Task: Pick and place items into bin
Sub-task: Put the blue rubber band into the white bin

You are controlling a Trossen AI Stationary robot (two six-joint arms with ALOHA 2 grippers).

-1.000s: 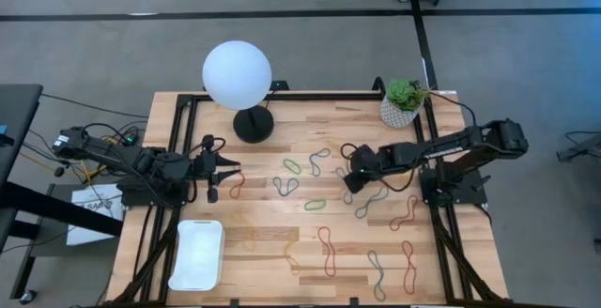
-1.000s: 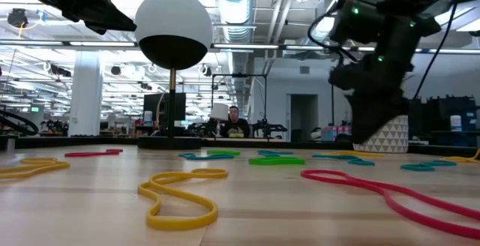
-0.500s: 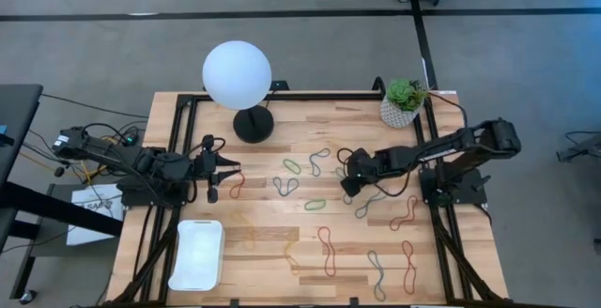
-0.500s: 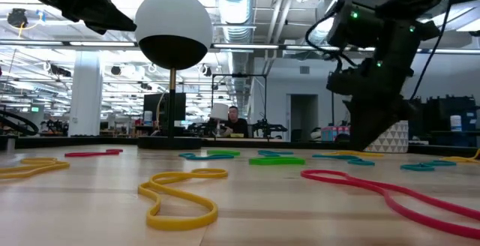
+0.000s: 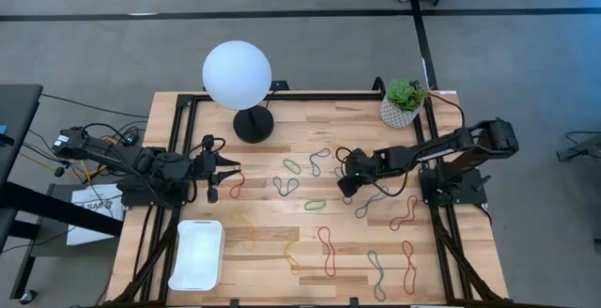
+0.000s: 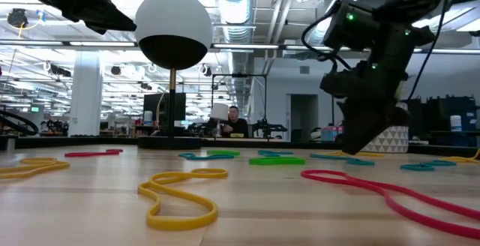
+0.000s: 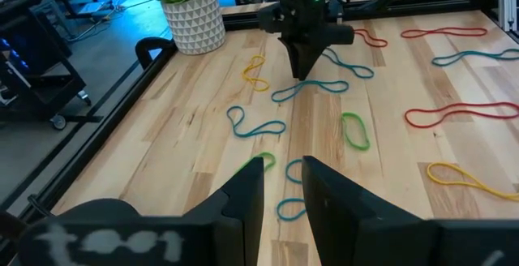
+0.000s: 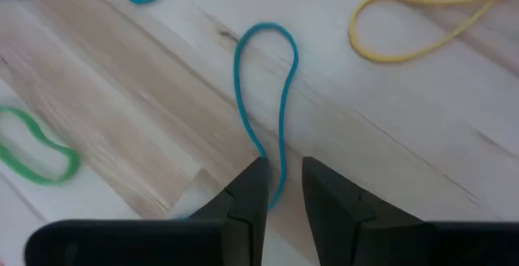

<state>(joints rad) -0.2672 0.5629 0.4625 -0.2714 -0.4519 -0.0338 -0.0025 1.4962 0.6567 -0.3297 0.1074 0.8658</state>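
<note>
- Reaching down toward the table, the right gripper point(image 5: 344, 184) has its tips just over a blue-grey rubber band point(image 8: 268, 108). In the right wrist view one end of the loop runs into the slim gap between the two fingers point(image 8: 243, 197). That looks like the lineup for a pinch: the fingers are set narrow, one on each side of the strand, with nothing clamped yet as far as can be seen.
- Just ahead of those tips lie a yellow band point(image 8: 405, 23) to one side and a green band point(image 8: 36, 148) to the other. Both are apart from the targeted loop, so a close should catch one item only.
- The white bin point(image 5: 196, 254) sits well away from the right gripper, across the table on the left arm's side. No band shows in it from above.
- The left gripper point(image 5: 223, 170) waits near the left edge, held level, fingers point(image 7: 243, 201) narrowly parted and empty. A red band point(image 5: 236, 187) lies just beside its tips.
- Compared with a second ago, the right gripper has slid a little toward the table's middle and sunk lower in the low view. The left arm, the bin and the scattered bands lie as they did.
</note>
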